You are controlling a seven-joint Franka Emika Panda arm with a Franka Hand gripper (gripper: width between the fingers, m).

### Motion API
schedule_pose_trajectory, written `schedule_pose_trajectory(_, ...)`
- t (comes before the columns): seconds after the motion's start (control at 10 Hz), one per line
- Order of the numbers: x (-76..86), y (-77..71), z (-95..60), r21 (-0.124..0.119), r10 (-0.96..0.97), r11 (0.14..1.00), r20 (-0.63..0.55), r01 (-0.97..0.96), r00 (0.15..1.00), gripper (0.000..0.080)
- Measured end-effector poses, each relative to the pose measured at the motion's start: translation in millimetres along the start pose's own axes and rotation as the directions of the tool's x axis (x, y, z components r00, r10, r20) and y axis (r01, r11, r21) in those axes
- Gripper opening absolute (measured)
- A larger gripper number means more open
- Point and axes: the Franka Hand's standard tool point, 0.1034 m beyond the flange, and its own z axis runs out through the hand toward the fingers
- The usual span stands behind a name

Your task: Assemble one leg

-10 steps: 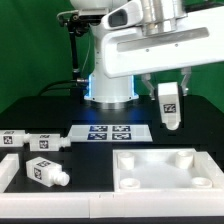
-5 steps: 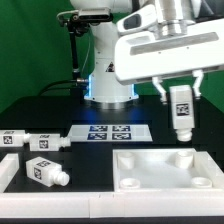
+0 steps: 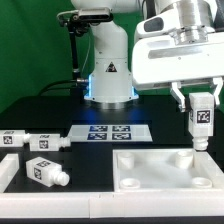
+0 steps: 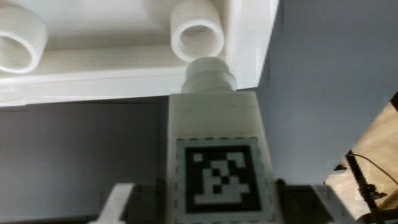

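The claw (image 3: 200,108) is closed onto the leg (image 3: 200,121), jaws pinching the blocky tagged body on two opp faces, gap only as wide as that body. The leg hangs upright under the claw, round stub (image 4: 210,76) pointing down, touching nothing yet. Straight below the claw sits a corner hole (image 4: 196,38) of the white tray (image 3: 165,172); in wrist view the stub looks approx lined up w/ it, maybe slightly off. By its looks: hard plastic, prob light, stiff, smooth, so it could slip or twist if pinched on an edge. Flat sides of the body are the place to hold, leaving the stub free for insertion. Three spare legs (image 3: 45,170) lie well away from the claw, toward ext view's left; the marker board (image 3: 110,132) lies btwn them and the claw
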Motion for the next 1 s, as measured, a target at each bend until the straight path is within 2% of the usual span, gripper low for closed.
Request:
schedule_pose_trajectory(0.2,6.4,-1.5,6.4,-0.001,-0.024,1.000,0.006,0.024,1.000,0.0285)
schedule_pose_trajectory(0.4,15.7,-7.7,24.9,-0.001,-0.055,0.999,0.018,0.055,0.998,0.0285)
schedule_pose_trajectory(0.5,12.4,-6.6,31.1,-0.005,-0.057,0.998,0.019,0.057,0.998,0.0285)
schedule_pose_trajectory(0.9,11.0,-4.7,32.0,-0.007,-0.055,0.998,0.023,0.055,0.998,0.0286)
schedule_pose_trajectory(1.0,8.9,2.8,37.0,-0.015,-0.059,0.998,0.029,0.059,0.998,0.0286)
